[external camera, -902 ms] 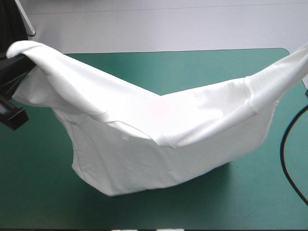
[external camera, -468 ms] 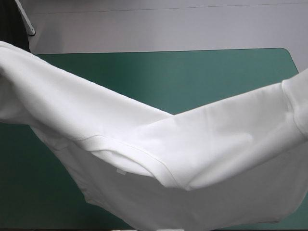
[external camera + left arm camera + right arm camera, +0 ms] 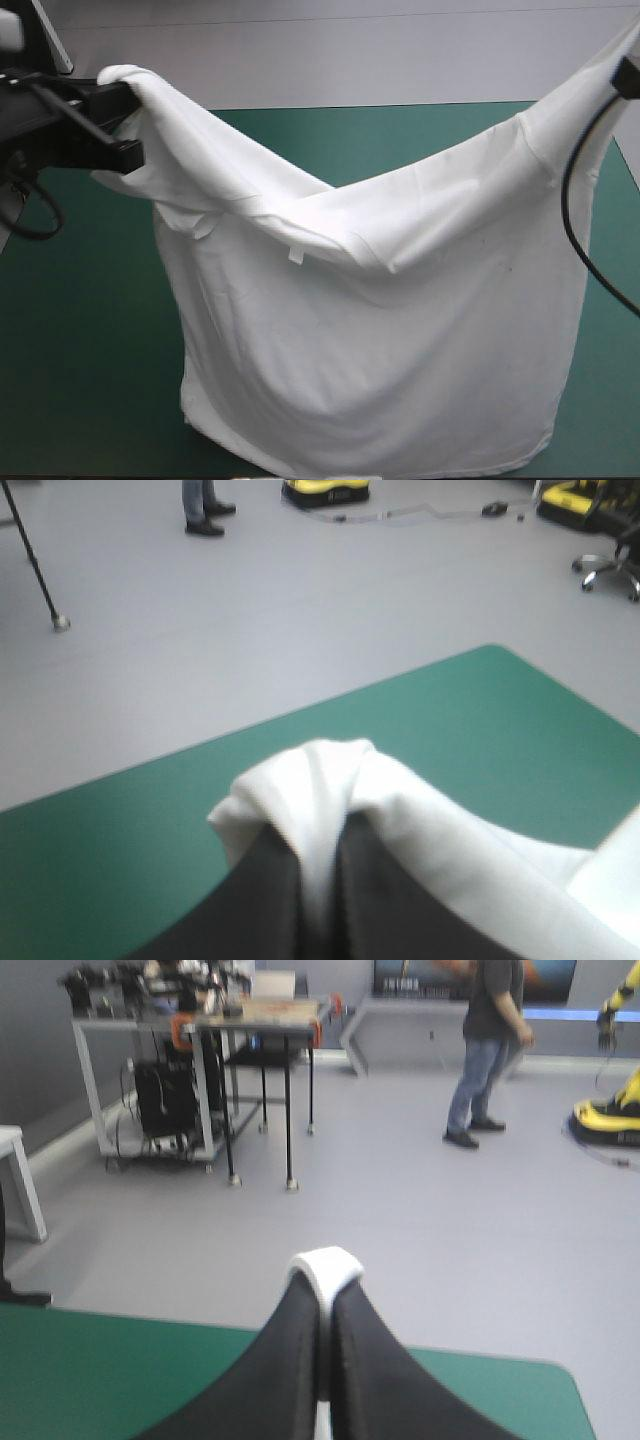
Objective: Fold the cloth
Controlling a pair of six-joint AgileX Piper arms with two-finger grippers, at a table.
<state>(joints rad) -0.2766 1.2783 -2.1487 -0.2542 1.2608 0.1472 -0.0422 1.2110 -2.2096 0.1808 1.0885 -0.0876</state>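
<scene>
Status: T-shirt (image 3: 380, 340) is airborne, hung between both arms above the desk (image 3: 90, 330). No fold made yet as far as I can see.

- left end effector (image 3: 320, 825): fingers pressed almost together, pinching a bunched wad of white fabric, up at the far-left of the desk.
- right end effector (image 3: 325, 1285): fingers likewise nearly closed, a thin loop of fabric poking out at the tips. It is raised at the far-right, looking level into the room.
- Shirt spans left to right as one sheet. The top edge sags in the middle, with the neckline and a small tag visible there. The body drops toward the near edge of the desk. Can't tell whether the hem touches the cover or hangs just clear.
- Some creasing near the left grasp, the rest reasonably open.

My read: early stage, grasp and lift/spread done. Left to do: lay it flat on the desk, then all the folds into a bundle. Main risk is the left wad dragging fabric and laying down skewed.
</scene>
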